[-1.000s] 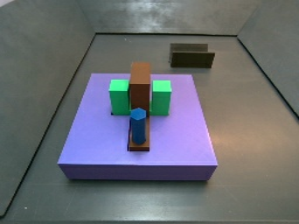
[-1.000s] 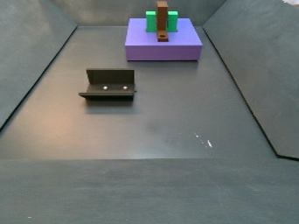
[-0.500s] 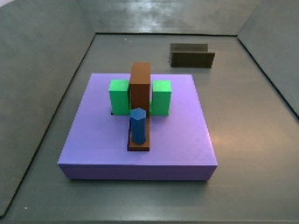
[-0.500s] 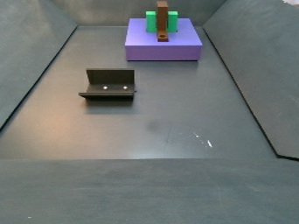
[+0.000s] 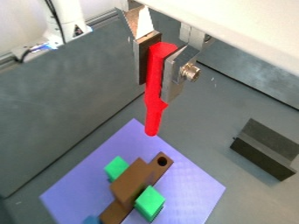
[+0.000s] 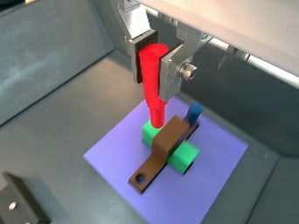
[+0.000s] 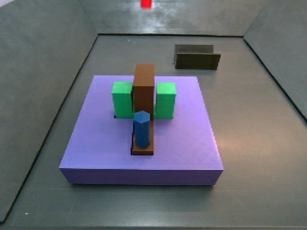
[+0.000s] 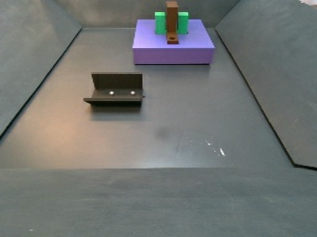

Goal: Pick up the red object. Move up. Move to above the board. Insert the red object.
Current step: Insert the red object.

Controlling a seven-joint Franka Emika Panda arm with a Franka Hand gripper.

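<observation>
grey floor and grey walls are all around, like the inside of a big metal box. high up, the gripper (image 5: 162, 70) has its jaws pinching the red object (image 5: 156, 92), a thin red stick that hangs straight down past the silver fingers (image 5: 184, 72). both wrist views show it (image 6: 152, 80) held this way. in a side view only the tip of the red stick (image 7: 146, 4) peeks in at the top edge.

far below the jaws lies the board (image 5: 82, 184), a big flat purple square on the floor. a brown bar (image 6: 163, 151) lies across the middle of it, with a hole near one end. a green block (image 7: 144, 100) sits under the bar and shows on both sides of it. a blue peg (image 7: 142, 128) stands up at one end of the bar.

off to the side of the board, well apart from it, the dark fixture (image 8: 115, 90) stands on the floor.
</observation>
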